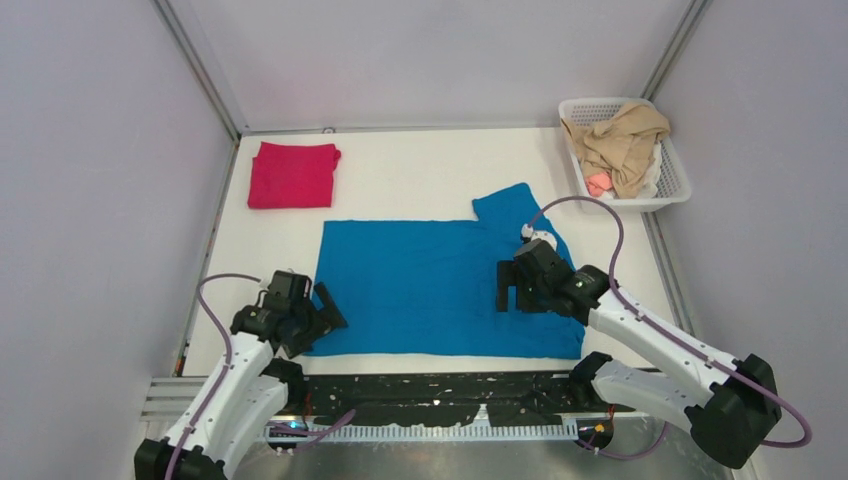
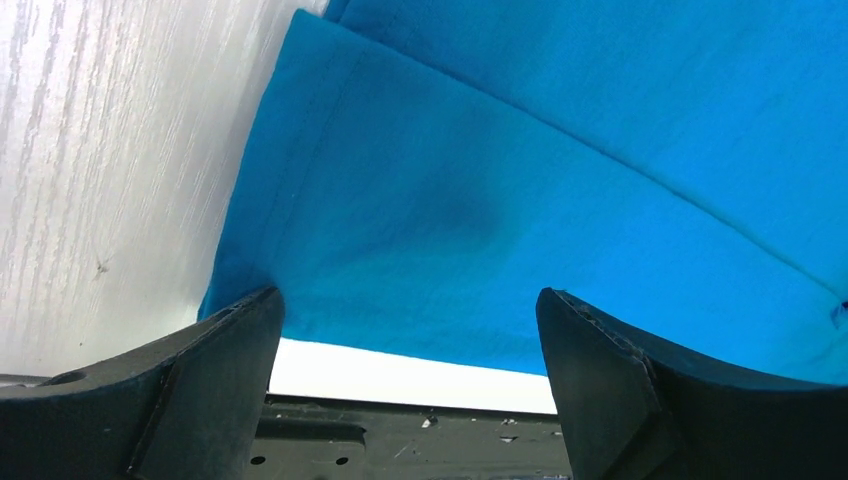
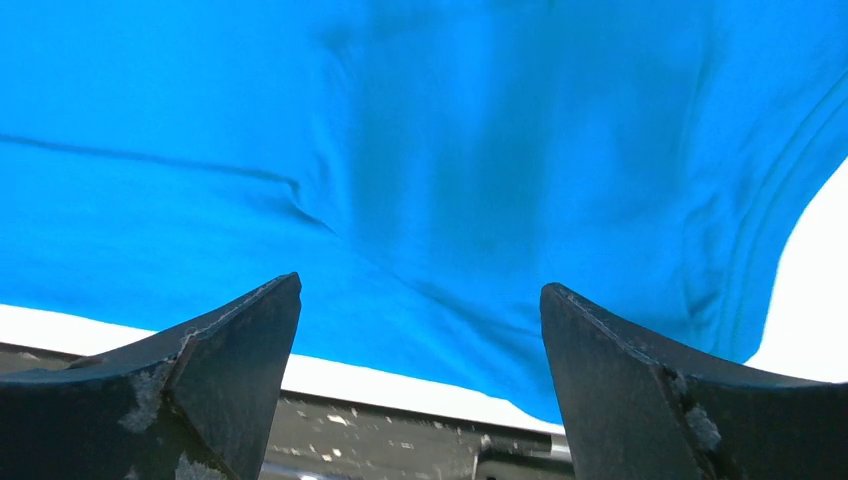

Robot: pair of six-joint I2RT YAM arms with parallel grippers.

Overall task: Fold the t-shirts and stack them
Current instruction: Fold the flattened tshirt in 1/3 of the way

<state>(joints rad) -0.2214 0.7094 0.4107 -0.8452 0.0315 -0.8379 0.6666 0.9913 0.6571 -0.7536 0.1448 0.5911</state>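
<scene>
Bright, even light throughout; a soft shadow darkens the blue t-shirt (image 2: 470, 215).

Blue t-shirt (image 1: 420, 285) flat on worktop (image 1: 410, 175); left hand (image 1: 322, 322) at its near-left corner, right hand (image 1: 513, 292) over its right side. Crimson t-shirt (image 1: 292, 175) folded far-left, basket (image 1: 680, 187) of clothes far-right.

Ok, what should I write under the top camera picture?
Left arm and right arm, jaws open, at a spread blue shirt; a folded red shirt lies far left.
</scene>
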